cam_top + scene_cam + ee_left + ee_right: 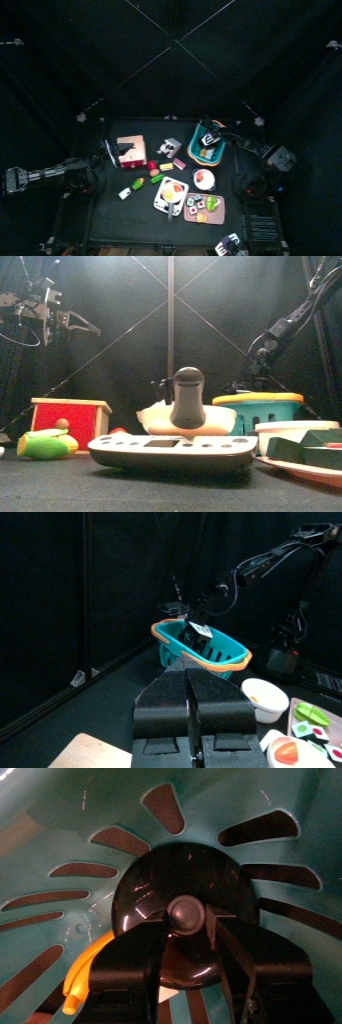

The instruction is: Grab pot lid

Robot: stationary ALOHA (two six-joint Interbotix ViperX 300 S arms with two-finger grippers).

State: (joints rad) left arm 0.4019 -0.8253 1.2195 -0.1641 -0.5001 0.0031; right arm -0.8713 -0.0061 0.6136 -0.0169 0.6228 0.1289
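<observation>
The pot lid point(187, 888) is black and glossy with a round knob point(187, 914) and lies on the slotted bottom of a teal basket point(80, 828). My right gripper point(190, 940) reaches down into that basket, its jaws open with one on either side of the knob, neither clearly touching it. In the top view the basket point(210, 141) stands at the back right of the table. The left gripper point(191, 707) hangs high at the left with its jaws shut and nothing held, facing the orange-rimmed basket point(201, 647).
A red and wood box point(131, 150) stands at the back left, a white bowl point(203, 178) in the middle, and a tray of toy food point(207, 207) near the front. A green toy point(47, 443) and a white board with a black handle point(174, 451) sit at the front edge.
</observation>
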